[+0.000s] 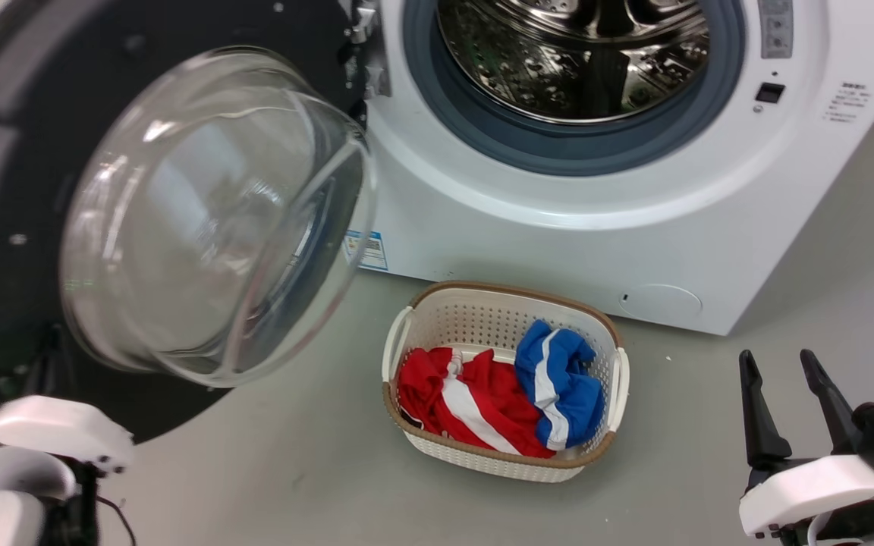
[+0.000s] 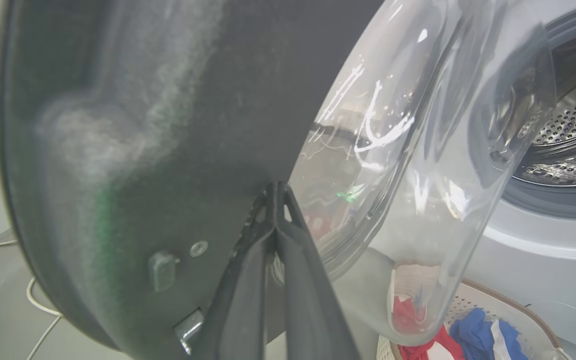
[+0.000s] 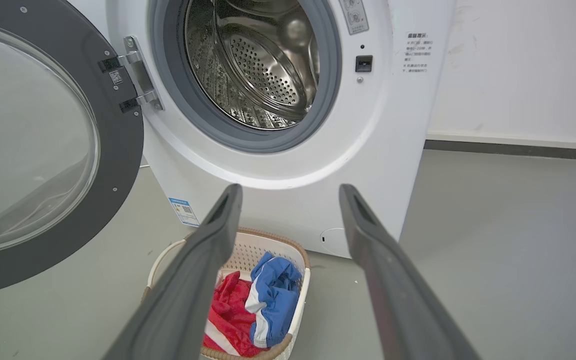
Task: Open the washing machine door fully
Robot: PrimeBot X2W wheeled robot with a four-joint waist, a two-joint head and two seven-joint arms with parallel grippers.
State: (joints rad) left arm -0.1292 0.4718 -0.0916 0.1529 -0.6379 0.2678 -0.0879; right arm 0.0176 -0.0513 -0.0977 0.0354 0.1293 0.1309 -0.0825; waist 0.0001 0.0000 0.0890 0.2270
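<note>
Here, in the head view, the washing machine door [image 1: 27, 152] stood wide open across the left half of the frame, its glass bowl [image 1: 209, 212] bulging toward the camera. The washing machine [image 1: 558, 243] filled the upper right, with its steel drum [image 1: 573, 53] bare at the top. Below it, at lower centre, a laundry basket [image 1: 505, 303] sat on the floor holding a red cloth [image 1: 467, 402] and a blue cloth [image 1: 558, 379]. The right gripper [image 1: 777, 356] hung at the lower right, its fingers spread and empty.

In the left wrist view, the left gripper [image 2: 274, 192] rose from the bottom centre with its fingers pressed together, holding nothing. Its tips pointed at the door's black face beside the bowl; whether they touched it I could not tell.

In the right wrist view, the door hung at the left edge on its metal hinge [image 3: 138, 75], and the right gripper's fingers stood wide apart over the basket.
</note>
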